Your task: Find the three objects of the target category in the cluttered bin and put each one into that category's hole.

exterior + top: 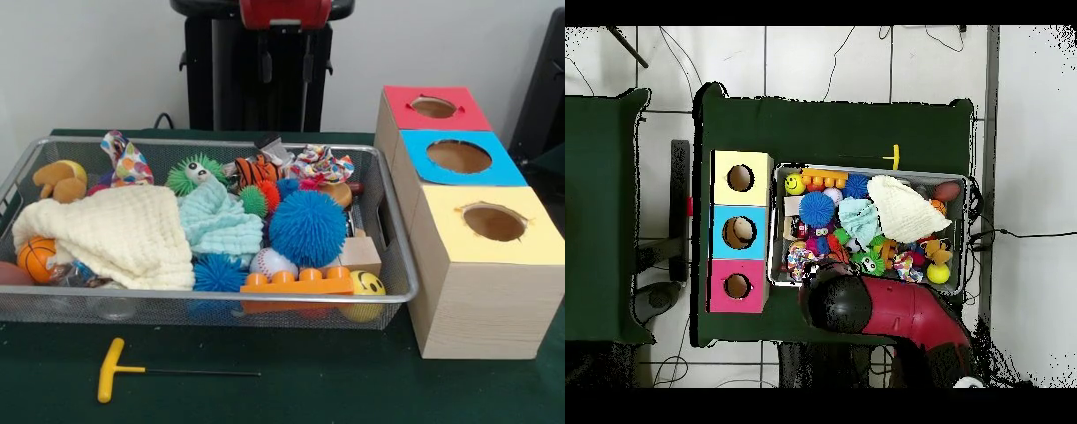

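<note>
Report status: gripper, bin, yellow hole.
Gripper open; arm drawn back. Bin full; polka-dot cloth at back. Yellow hole clear.

Arm (900,310) is sitting drawn back over the worktop's robot-side edge, toward the right corner in the overhead view; red link is running in from the base, ending in a black rounded joint (837,303). Front view is showing the pedestal (259,66), a red housing (284,12) and two pincer fingers at the top. Pincer is showing open in the front view.
</note>
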Controlling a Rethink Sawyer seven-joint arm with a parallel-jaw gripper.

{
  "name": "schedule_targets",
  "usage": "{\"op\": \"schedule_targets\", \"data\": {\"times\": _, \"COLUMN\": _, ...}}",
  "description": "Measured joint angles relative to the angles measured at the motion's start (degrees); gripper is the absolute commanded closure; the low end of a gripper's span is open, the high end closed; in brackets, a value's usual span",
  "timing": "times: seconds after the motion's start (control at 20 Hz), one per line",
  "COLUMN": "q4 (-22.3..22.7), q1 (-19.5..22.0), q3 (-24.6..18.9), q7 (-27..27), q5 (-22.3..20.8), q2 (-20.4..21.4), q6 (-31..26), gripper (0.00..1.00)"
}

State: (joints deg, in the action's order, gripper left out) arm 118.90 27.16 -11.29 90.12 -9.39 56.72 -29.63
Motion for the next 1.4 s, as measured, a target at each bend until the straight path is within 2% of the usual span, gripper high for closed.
{"op": "schedule_targets", "data": {"times": 0.45, "q4": -5.4, "q1": 5.76, "q3": -7.02, "q7": 0.0, "q5": -4.4, "q2": -4.55, "q6": 0.0, "gripper": 0.0}}
{"op": "schedule_targets", "data": {"times": 0.8, "q4": -8.16, "q1": 7.96, "q3": -10.98, "q7": 0.0, "q5": -7.27, "q2": -7.0, "q6": -0.01, "gripper": 0.0}}
{"op": "schedule_targets", "data": {"times": 1.4, "q4": -8.2, "q1": 8.05, "q3": -12.64, "q7": 0.0, "q5": -10.93, "q2": -8.8, "q6": 0.06, "gripper": 0.0}}
